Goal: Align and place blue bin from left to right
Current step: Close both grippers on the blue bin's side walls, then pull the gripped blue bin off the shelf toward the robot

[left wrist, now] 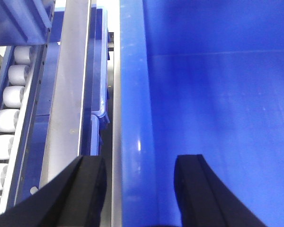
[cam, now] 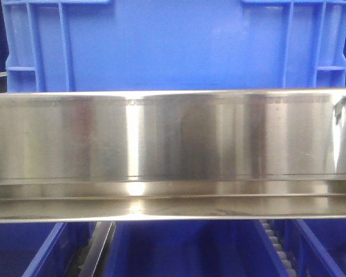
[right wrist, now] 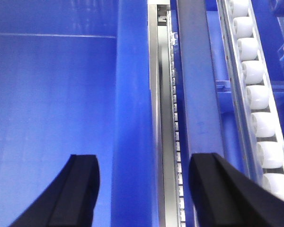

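Left gripper [left wrist: 140, 161]: jaws spread. I've got one finger outside the blue bin [left wrist: 217, 94] side wall and one inside, with gaps on both sides.
Right gripper [right wrist: 144, 160]: same deal on the opposite wall, jaws wide and straddling the rim.
Steel rail [cam: 173, 138]: runs straight across my front view.
Bin position: just behind that rail, nearly view-wide.
White rollers [right wrist: 255, 94]: run alongside, outside the walls.

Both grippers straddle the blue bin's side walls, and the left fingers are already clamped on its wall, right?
Not clamped. The left wrist view shows the left gripper open, its fingers either side of the blue bin wall with gaps showing. The right gripper straddles too.
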Available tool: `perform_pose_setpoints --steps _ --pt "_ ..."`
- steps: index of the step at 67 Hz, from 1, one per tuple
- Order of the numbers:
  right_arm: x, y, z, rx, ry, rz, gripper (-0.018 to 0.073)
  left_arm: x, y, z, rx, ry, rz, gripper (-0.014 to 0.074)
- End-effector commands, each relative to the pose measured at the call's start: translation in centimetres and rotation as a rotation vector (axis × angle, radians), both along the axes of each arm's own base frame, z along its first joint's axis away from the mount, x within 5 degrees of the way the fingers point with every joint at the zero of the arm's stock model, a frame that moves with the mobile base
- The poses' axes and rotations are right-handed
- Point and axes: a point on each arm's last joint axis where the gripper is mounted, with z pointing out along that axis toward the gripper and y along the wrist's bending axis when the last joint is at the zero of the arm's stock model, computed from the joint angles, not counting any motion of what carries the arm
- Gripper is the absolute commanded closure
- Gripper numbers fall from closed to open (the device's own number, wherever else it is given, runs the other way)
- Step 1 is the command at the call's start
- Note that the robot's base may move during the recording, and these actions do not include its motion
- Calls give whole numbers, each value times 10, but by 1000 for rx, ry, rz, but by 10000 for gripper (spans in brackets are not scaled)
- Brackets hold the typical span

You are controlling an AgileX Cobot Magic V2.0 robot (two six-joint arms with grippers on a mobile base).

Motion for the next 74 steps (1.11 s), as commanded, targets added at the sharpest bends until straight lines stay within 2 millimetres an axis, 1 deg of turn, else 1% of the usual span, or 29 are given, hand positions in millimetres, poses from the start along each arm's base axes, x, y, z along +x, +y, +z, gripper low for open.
perform_pose_setpoints --steps 1,6,9,12,13,14,15,16,17,18,20,21,23,25,60,67,74 --pt "-1 0 5 8 -18 2 252 0 0 2 -12 -6 9 342" --pt "-1 0 5 8 -18 2 254 0 0 2 -12 -6 7 345" --pt "-1 0 5 8 -18 2 274 0 0 2 -12 -6 7 380" --pt "-1 0 5 8 -18 2 355 0 0 2 -13 -6 7 432" --pt "-1 0 5 8 -18 2 389 0 0 2 -14 -5 6 459" --pt "-1 0 5 8 -18 2 407 0 0 2 -14 -5 6 505" --pt "-1 0 5 8 -18 2 447 0 -1 2 -15 -5 6 537" --pt "-1 0 5 8 -18 2 510 0 -1 2 -16 -4 6 571" --pt "-1 0 5 8 -18 2 554 0 -1 2 -16 -4 6 587" --pt "-1 0 5 8 -18 2 575 0 -1 2 -16 -2 6 620" --pt "-1 0 5 8 -18 2 658 0 -1 2 -16 -2 6 705" --pt "-1 0 5 8 -18 2 656 0 -1 2 -16 -2 6 706" --pt "-1 0 5 8 -18 2 619 0 -1 2 -16 -2 6 707" --pt "-1 0 5 8 -18 2 613 0 -1 2 -16 -2 6 708" --pt "-1 0 5 8 -18 2 622 1 -1 2 -16 -15 1 707" --pt "-2 0 6 10 -22 2 631 -1 0 6 -17 -14 7 707" --pt "-5 -1 12 16 -33 2 631 -4 2 14 -19 -20 16 707"
